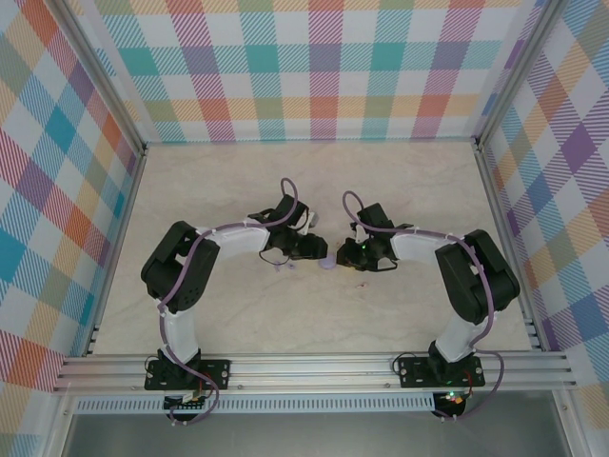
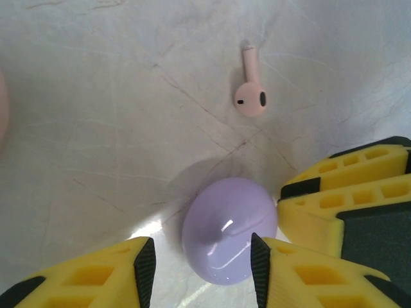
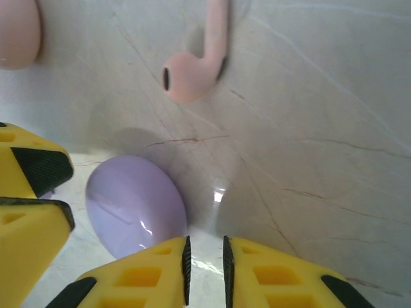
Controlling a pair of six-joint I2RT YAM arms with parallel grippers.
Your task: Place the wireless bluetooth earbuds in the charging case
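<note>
The charging case (image 2: pixel 228 231) is a closed, glossy purple round shell lying on the table, also visible as the small purple charging case (image 1: pixel 326 265) between the two arms. My left gripper (image 2: pixel 202 256) is open, and the case sits partly between its fingers, leaning toward the right pad. My right gripper (image 3: pixel 205 256) is shut to a thin gap with nothing in it, just right of the case (image 3: pixel 136 205). One pale pinkish stemmed earbud (image 2: pixel 250 96) lies on the table beyond the case; the same earbud (image 3: pixel 192 70) lies clear of both grippers.
A pale pink rounded object (image 3: pixel 16 32) is cut off by the top left corner of the right wrist view. The marble-look tabletop (image 1: pixel 238 190) is walled by checked panels, with an aluminium rail along the near edge. The right gripper's yellow fingers (image 2: pixel 347 192) crowd the case's right side.
</note>
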